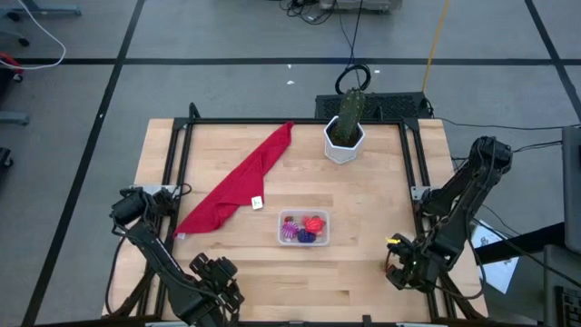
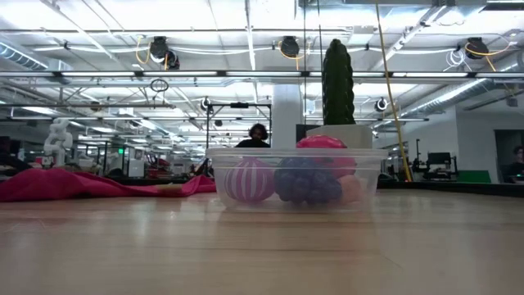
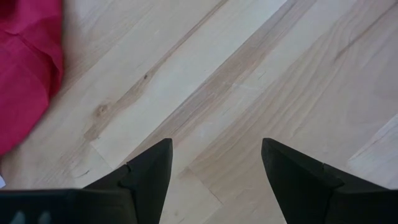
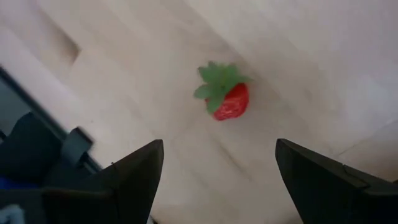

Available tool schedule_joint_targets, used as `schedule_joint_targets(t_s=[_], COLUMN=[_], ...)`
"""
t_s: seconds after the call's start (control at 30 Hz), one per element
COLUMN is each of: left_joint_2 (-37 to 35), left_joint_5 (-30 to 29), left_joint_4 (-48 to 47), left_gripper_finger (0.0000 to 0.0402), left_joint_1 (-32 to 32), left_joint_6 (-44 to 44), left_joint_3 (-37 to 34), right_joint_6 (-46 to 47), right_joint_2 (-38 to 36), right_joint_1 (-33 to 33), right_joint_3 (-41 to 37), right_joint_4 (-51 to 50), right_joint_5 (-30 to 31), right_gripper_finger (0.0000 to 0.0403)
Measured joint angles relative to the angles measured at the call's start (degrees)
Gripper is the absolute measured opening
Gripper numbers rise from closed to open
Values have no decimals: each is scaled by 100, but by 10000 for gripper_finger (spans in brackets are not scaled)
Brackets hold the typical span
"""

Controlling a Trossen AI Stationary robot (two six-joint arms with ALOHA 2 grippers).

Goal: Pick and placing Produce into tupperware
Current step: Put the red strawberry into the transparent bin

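Observation:
The clear tupperware stands on the table near the middle, and it also shows in the low view. It holds several pieces of produce: a pink striped one, a purple one and a red one. A small red strawberry with green leaves lies on the wood by itself. My right gripper hangs open above it, near the table's right near corner, touching nothing. My left gripper waits open over bare wood at the near left.
A long red cloth lies slanting across the table's left half, with a small white tag beside it. A white pot with a green cactus stands at the far edge. A black frame runs along the table's sides.

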Motion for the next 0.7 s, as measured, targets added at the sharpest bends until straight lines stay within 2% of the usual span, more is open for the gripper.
schedule_joint_targets(t_s=[0.2, 0.7], left_joint_2=[0, 0], left_joint_5=[-1, -7], left_joint_4=[-2, -4], left_gripper_finger=[253, 253], left_joint_1=[0, 2], left_joint_6=[0, 94], left_joint_3=[0, 0], right_joint_6=[168, 318], right_joint_2=[4, 524], right_joint_1=[-2, -62], right_joint_3=[-159, -292], right_joint_4=[76, 530], right_joint_5=[270, 257], right_gripper_finger=[304, 304])
